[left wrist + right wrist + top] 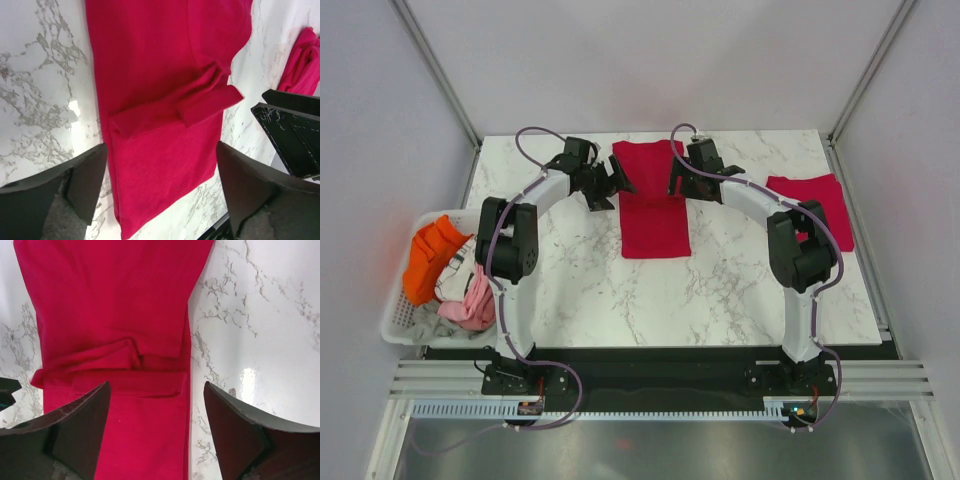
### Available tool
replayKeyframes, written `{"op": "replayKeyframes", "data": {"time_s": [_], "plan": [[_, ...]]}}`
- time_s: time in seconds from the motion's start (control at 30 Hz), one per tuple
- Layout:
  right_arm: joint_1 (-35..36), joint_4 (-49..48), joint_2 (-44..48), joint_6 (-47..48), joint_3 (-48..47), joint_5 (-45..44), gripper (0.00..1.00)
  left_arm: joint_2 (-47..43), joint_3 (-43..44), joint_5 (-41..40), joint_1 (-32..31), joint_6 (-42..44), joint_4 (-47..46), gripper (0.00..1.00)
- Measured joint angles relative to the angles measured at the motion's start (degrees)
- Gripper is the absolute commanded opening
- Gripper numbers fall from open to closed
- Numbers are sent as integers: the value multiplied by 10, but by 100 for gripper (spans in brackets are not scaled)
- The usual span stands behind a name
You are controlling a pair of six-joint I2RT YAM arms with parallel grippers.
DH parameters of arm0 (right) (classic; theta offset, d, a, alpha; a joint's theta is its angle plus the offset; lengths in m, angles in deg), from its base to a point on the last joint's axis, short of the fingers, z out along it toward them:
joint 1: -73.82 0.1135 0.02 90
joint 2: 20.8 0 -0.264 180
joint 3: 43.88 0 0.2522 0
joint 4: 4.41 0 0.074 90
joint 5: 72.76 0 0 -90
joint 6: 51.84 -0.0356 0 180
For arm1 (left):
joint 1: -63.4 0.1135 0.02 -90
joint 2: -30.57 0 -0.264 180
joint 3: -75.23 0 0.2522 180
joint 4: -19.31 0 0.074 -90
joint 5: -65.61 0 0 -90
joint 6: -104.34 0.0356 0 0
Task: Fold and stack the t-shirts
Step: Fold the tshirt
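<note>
A crimson t-shirt (653,215) lies folded into a long strip at the middle of the marble table, with its sleeves tucked across it (160,100) (115,315). A second t-shirt (815,205) rests folded near the right edge and also shows in the left wrist view (302,62). My left gripper (615,182) (162,185) hovers open over the strip's far left side, nothing between its fingers (85,180). Across from it, my right gripper (678,180) (156,425) stands open over the far right side, its fingers (240,430) straddling the cloth edge.
A white basket (395,320) off the table's left edge holds orange (430,255) and pink (470,300) clothes. The right arm's elbow (800,250) overlaps the second shirt. Bare marble lies in front of the strip.
</note>
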Motion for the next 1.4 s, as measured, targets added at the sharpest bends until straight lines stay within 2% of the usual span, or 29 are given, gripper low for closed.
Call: {"op": "replayKeyframes", "data": {"time_s": [0.1,0.17,0.2,0.23,0.27,0.33,0.47,0.5,0.63,0.9,1.1,1.2,1.4], "plan": [[-1,-26,7,5,26,11,82,3,-5,-2,2,5,3,100],[-1,-45,34,4,79,18,72,-23,-43,-13,2,8,-2,98],[-1,-50,54,4,112,23,69,-46,-76,-20,1,9,-5,92],[-1,-62,78,0,151,31,61,-75,-112,-24,0,10,-6,88],[-1,-65,98,-2,180,36,58,-97,-138,-27,-3,10,-3,85],[-1,-78,148,-8,247,54,54,-152,-199,-34,-12,10,-10,75],[3,-89,212,-13,327,85,45,-238,-301,-34,-35,12,-33,66],[5,-92,221,-12,341,90,44,-251,-323,-34,-41,12,-42,61],[13,-102,232,-14,374,108,43,-261,-377,-33,-48,10,-60,59],[24,-108,220,-14,385,114,45,-248,-389,-33,-59,10,-88,53],[24,-108,195,-14,384,114,44,-219,-387,-35,-69,10,-95,54],[24,-110,193,-13,384,112,41,-218,-387,-35,-71,10,-101,47],[26,-115,182,-11,375,115,33,-217,-387,-35,-72,10,-118,47]]}}
